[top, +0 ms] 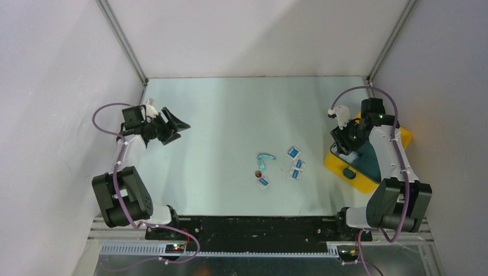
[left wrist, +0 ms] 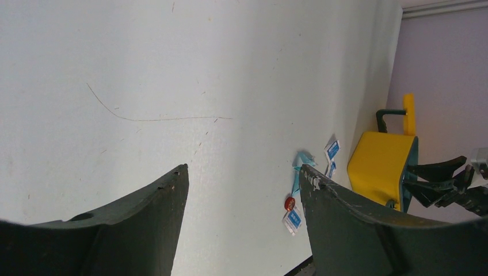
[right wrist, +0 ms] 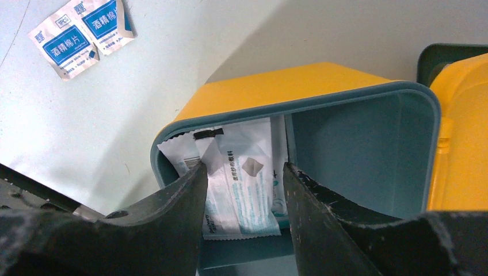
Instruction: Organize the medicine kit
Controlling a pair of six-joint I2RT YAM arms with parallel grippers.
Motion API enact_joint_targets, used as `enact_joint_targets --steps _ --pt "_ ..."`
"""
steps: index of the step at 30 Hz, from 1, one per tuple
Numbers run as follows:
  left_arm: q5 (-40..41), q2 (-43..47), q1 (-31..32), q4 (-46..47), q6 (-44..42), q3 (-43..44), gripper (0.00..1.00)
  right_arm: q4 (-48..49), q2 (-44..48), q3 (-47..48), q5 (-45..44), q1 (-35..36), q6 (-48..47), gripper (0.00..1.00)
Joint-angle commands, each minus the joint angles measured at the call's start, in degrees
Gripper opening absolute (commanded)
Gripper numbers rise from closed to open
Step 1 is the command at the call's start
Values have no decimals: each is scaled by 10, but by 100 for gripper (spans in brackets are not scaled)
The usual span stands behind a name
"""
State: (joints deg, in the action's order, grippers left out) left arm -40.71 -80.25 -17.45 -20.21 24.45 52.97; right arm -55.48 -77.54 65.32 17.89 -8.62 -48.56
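Observation:
The medicine kit (top: 340, 165) is a bright-yellow case with teal trim, standing open at the table's right edge; it also shows in the left wrist view (left wrist: 380, 164). My right gripper (top: 346, 142) hangs over its open teal inside (right wrist: 357, 149). Its jaws (right wrist: 244, 169) are open, and below them a white packet (right wrist: 244, 198) leans in the left compartment. That packet touches the left finger (right wrist: 172, 201) and stands apart from the other finger. My left gripper (top: 176, 124) is open and empty (left wrist: 244, 169) above the table's far left.
Several small white-and-blue packets (top: 296, 163) lie on the table's middle right, two of them in the right wrist view (right wrist: 86, 31). A teal strip (top: 265, 156), a red cap (top: 258, 173) and another packet (top: 263, 182) lie near them. Walls close in on both sides.

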Motion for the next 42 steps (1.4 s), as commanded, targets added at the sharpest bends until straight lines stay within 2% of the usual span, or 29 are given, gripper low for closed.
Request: enact_joint_targets --steps 1,11,19,33,42 --pt "-8 5 -2 10 -5 23 75 24 -14 19 -15 -2 7 56" --pt "-10 -3 -2 10 -3 25 75 14 0 7 -43 0 -5 57" --pt "-11 1 -3 10 -3 24 75 29 42 26 -16 -5 12 57" --pt "-12 -1 -2 10 -3 25 75 91 -30 38 -28 -5 55 56" --pt "-11 -4 -2 10 -4 26 75 86 -39 24 -58 -5 39 56"
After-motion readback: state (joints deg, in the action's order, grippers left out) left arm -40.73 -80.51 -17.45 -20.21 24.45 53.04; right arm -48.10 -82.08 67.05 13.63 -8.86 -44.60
